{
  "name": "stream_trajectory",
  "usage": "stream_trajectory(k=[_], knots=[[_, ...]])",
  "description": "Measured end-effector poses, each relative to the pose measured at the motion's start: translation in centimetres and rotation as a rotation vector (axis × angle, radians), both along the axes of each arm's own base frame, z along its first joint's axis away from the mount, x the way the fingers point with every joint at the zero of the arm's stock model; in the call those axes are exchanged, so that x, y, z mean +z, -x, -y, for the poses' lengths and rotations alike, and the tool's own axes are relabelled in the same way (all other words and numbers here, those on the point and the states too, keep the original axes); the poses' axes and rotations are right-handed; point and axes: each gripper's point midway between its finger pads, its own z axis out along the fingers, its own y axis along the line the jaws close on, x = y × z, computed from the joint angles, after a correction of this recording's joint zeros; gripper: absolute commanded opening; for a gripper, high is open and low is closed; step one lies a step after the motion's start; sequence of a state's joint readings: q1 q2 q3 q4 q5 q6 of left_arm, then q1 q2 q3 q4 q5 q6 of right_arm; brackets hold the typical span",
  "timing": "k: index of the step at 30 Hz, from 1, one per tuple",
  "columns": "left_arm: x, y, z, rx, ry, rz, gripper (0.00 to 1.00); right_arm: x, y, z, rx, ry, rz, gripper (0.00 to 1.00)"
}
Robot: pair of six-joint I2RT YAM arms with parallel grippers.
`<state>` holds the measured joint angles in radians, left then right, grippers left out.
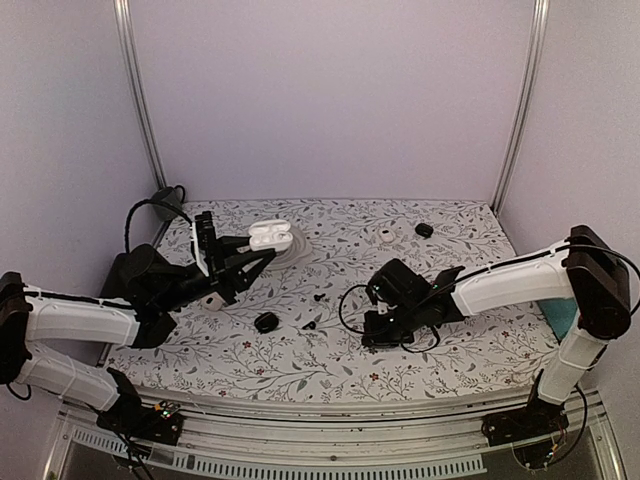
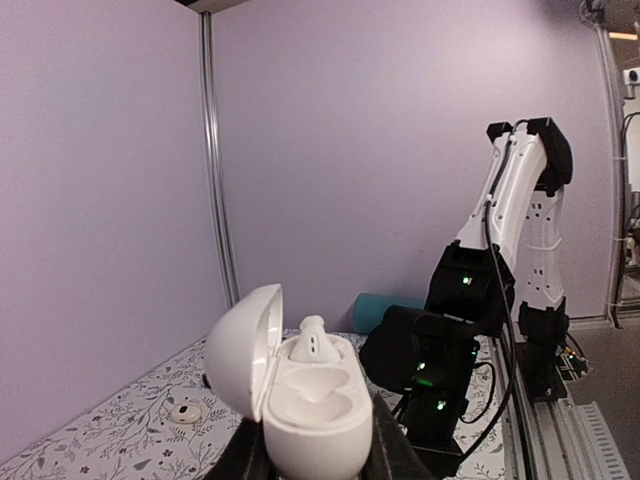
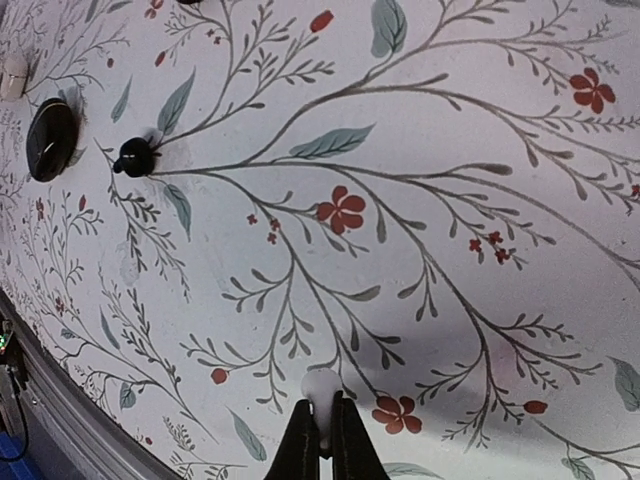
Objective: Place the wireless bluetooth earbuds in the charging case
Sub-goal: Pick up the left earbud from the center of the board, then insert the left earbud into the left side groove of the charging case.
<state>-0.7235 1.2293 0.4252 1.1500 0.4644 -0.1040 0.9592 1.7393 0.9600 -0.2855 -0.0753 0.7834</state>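
My left gripper (image 1: 262, 250) is shut on the white charging case (image 1: 270, 237) and holds it above the table's left side, lid open. In the left wrist view the case (image 2: 300, 410) sits between my fingers (image 2: 392, 450). One white earbud (image 2: 313, 340) stands in its far socket; the near socket is empty. My right gripper (image 1: 383, 328) is low over the middle of the table. In the right wrist view it (image 3: 322, 405) is shut on a tiny white earbud (image 3: 322, 385), close over the flowered cloth.
A small white rounded piece with a dark spot (image 1: 385, 236) lies at the back, also in the left wrist view (image 2: 185, 411). A black disc (image 1: 266, 322) and small black bits (image 1: 310, 325) lie between the arms. Another black bit (image 1: 424, 230) lies at the back right.
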Motion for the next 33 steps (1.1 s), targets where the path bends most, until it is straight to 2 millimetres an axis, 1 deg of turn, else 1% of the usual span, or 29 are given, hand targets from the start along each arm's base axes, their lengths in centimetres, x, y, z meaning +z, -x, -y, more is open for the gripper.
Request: stream_trajectory(k=[2, 3, 5, 10, 11, 12, 14, 16, 20, 23, 25, 29, 33], knots=[[-0.2, -0.3, -0.1, 0.005, -0.003, -0.008, 0.00, 1.2, -0.2, 0.2, 0.021, -0.010, 0.042, 0.02], [-0.4, -0.6, -0.2, 0.009, -0.007, -0.011, 0.00, 2.3, -0.3, 0.1, 0.042, -0.025, 0.074, 0.02], [-0.7, -1.0, -0.5, 0.010, -0.016, -0.020, 0.00, 5.0, -0.7, -0.3, 0.086, -0.072, 0.150, 0.02], [-2.1, -1.5, -0.6, -0.056, -0.055, -0.059, 0.00, 14.2, -1.0, -1.6, 0.241, -0.215, 0.404, 0.02], [-2.4, -1.6, -0.4, -0.079, -0.063, -0.069, 0.00, 16.8, -0.9, -2.1, 0.286, -0.255, 0.469, 0.02], [-2.5, -1.6, -0.3, -0.100, -0.070, -0.075, 0.00, 18.5, -0.7, -2.4, 0.318, -0.281, 0.514, 0.02], [-2.7, -1.3, 0.3, -0.169, -0.087, -0.085, 0.00, 22.7, -0.1, -3.2, 0.399, -0.348, 0.617, 0.02], [-2.8, -0.6, 0.8, -0.240, -0.102, -0.089, 0.00, 26.0, 0.6, -4.0, 0.476, -0.400, 0.709, 0.02], [-2.9, 0.7, 1.7, -0.382, -0.135, -0.098, 0.00, 30.6, 1.9, -5.6, 0.624, -0.473, 0.838, 0.02], [-2.8, 1.3, 2.1, -0.450, -0.153, -0.108, 0.00, 32.6, 2.6, -7.0, 0.715, -0.511, 0.894, 0.02], [-2.7, 1.5, 2.3, -0.479, -0.166, -0.114, 0.00, 33.0, 3.2, -7.8, 0.767, -0.526, 0.910, 0.02], [-2.8, 1.7, 3.0, -0.532, -0.194, -0.147, 0.00, 32.5, 4.6, -9.5, 0.875, -0.542, 0.899, 0.02], [-3.4, 1.9, 3.5, -0.576, -0.219, -0.188, 0.00, 32.1, 5.3, -11.0, 0.946, -0.540, 0.888, 0.02]])
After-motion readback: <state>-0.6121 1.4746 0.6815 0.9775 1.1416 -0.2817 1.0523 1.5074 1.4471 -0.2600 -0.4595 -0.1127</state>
